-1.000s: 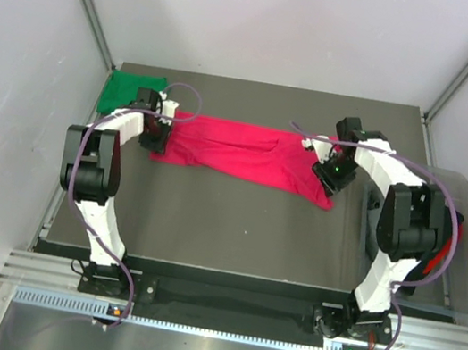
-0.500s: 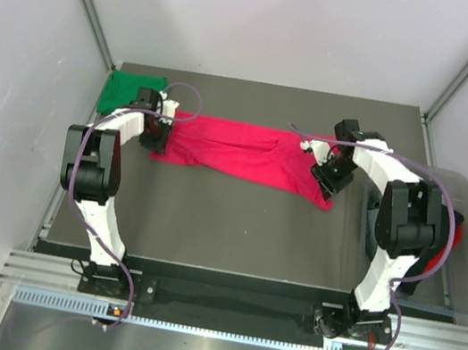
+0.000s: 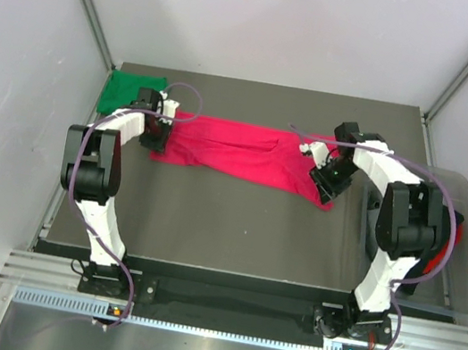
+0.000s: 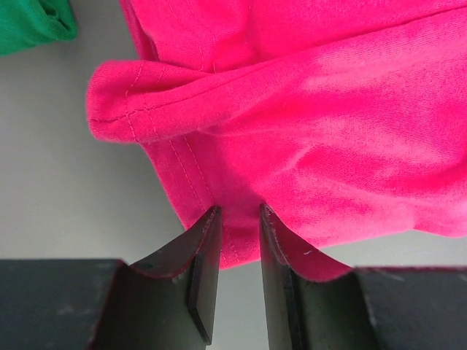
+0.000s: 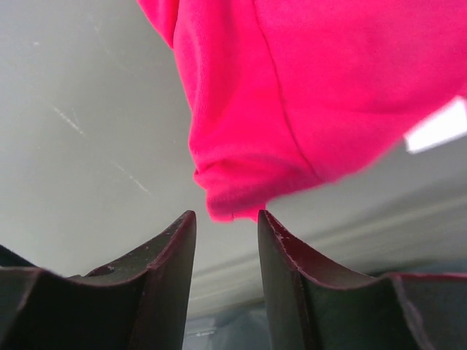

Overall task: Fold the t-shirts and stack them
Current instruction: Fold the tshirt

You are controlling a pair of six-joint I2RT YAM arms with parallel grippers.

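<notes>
Crimson-pink cloth t-shirt [image 3: 247,152] stretches from nine to three o'clock. Left gripper [image 4: 235,211] sits part open at its nine o'clock hem, right gripper [image 5: 226,215] gapes at the three o'clock corner. Emerald green cloth t-shirt [image 3: 131,89] sits at ten.

Pink t-shirt [image 5: 292,95] corner at parted fingers [image 5: 168,262]

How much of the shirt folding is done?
The green shirt looks folded in the far-left corner. The pink shirt lies stretched out: the left pincer is part open at one edge, the right pincer is open at another corner. Folding it and stacking remain.
</notes>
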